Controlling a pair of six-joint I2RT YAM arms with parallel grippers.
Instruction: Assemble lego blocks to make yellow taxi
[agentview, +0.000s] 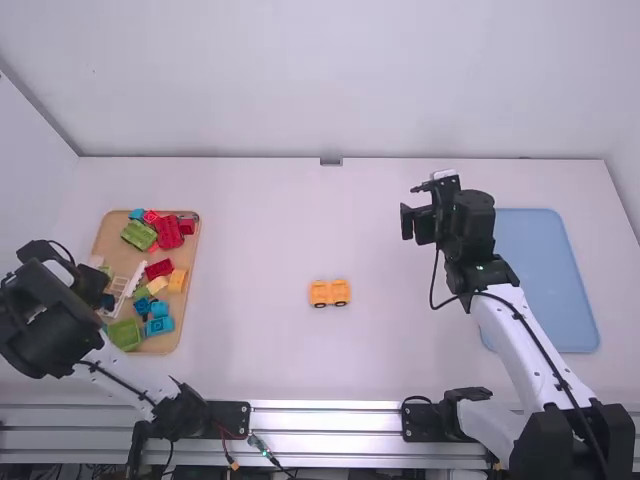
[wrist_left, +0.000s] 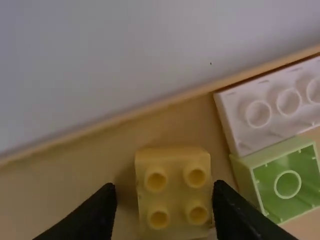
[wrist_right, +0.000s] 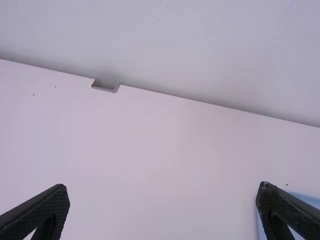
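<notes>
My left gripper (agentview: 98, 290) is over the left side of the wooden tray (agentview: 160, 347). In the left wrist view the left gripper (wrist_left: 163, 192) is open, its fingers on either side of a yellow four-stud brick (wrist_left: 175, 192); the right finger is very near it, and a gap shows at the left one. A low orange-yellow block car (agentview: 330, 292) with dark wheels stands at mid-table. Above the table's right half is my right gripper (agentview: 420, 222); in the right wrist view the right gripper (wrist_right: 163, 194) is wide open, nothing between its fingers.
Loose red (agentview: 169, 232), green (agentview: 125, 334), blue (agentview: 158, 326) and yellow (agentview: 177, 280) blocks lie in the tray. Close to the yellow brick are a white brick (wrist_left: 273, 106) and an upturned green one (wrist_left: 287, 184). A blue tray (agentview: 545, 270) lies beside the right arm.
</notes>
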